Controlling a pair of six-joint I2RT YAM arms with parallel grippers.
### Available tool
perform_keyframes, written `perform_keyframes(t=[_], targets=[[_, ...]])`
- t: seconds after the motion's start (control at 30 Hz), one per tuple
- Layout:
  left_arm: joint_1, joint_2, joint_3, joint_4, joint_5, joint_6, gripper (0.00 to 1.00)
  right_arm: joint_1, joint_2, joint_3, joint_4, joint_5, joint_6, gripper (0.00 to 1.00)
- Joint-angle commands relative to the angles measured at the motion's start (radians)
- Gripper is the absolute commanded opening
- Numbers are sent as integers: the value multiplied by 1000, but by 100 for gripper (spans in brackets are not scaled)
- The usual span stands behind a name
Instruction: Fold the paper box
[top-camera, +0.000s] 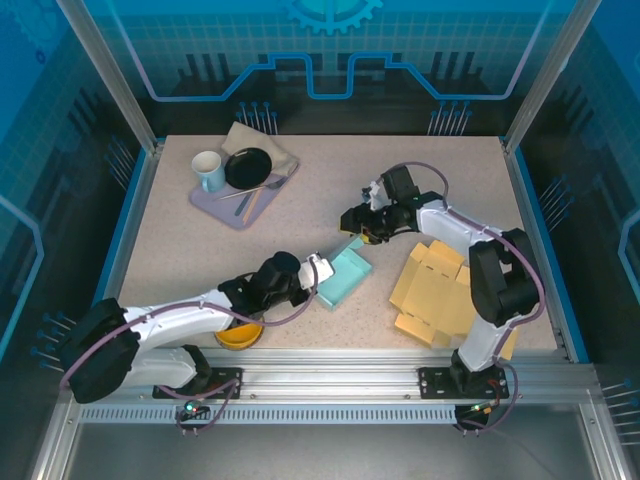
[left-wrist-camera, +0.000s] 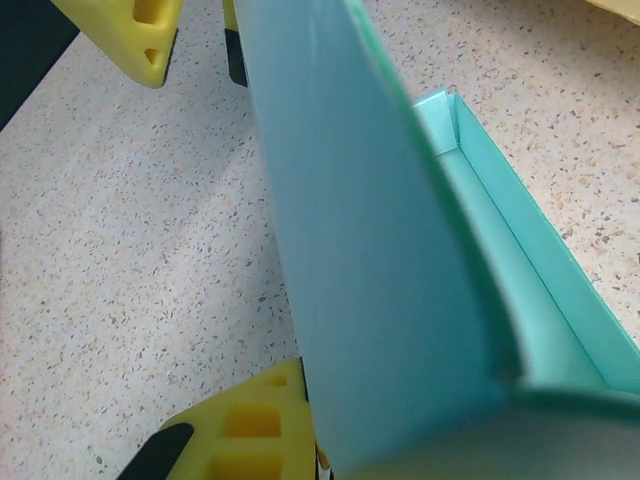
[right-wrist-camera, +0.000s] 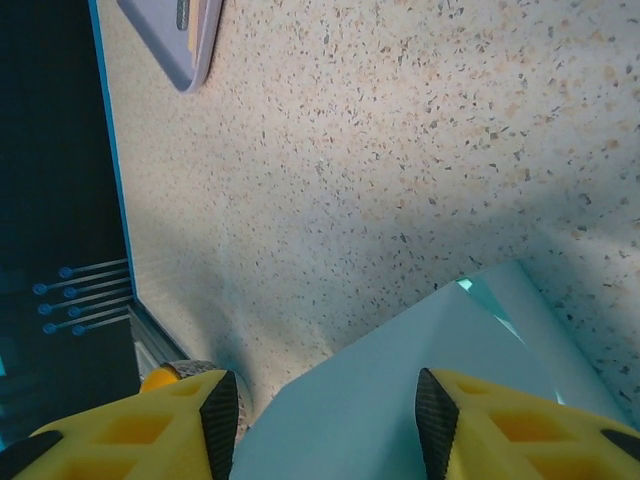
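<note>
- Top external view: a speckled beige table (top-camera: 330, 120) sits inside a blue-walled enclosure with aluminium posts.
- The teal paper box (top-camera: 345, 280) lies near the middle, a little toward the near edge. The left gripper (top-camera: 322, 270) is at its left side and the right gripper (top-camera: 355, 232) at its far corner.
- A lavender tray (top-camera: 225, 212) with a mug (top-camera: 208, 170) and a black plate (top-camera: 248, 167) sits far left. Flat yellow cardboard (top-camera: 435, 290) lies near right, and a yellow bowl (top-camera: 240, 337) sits under the left arm by the near edge.
- Bare table runs along the far right and the left edge.
- Left wrist view: the left gripper (left-wrist-camera: 270, 230) is clamped on one raised wall of the paper box (left-wrist-camera: 380, 300), with a yellow finger on either face of it. This view looks into the box, where low side walls meet at a corner. Open table lies to the left.
- Right wrist view: the right gripper (right-wrist-camera: 325, 420) has its jaws apart, dark pads facing each other, over a teal panel of the paper box (right-wrist-camera: 400, 380). Whether it touches the panel I cannot tell.
- The tray's corner (right-wrist-camera: 190, 40) and the table's edge against the dark wall show beyond.
</note>
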Motion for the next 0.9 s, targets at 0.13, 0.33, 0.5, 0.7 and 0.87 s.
perform_keyframes(t=[0.13, 0.33, 0.5, 0.7, 0.87], targets=[[-72, 8, -19, 75, -115, 32, 0, 64, -71, -71, 50, -88, 159, 53], [-48, -36, -19, 140, -78, -15, 0, 71, -82, -38, 19, -140, 172, 54], [-30, -51, 1, 160, -49, -67, 0, 78, -90, 5, -10, -166, 189, 55], [-29, -30, 11, 177, -60, -82, 0, 86, -83, 24, 9, -212, 260, 55], [-30, -2, 2, 193, -93, -91, 0, 105, -69, 16, -4, -199, 261, 55]])
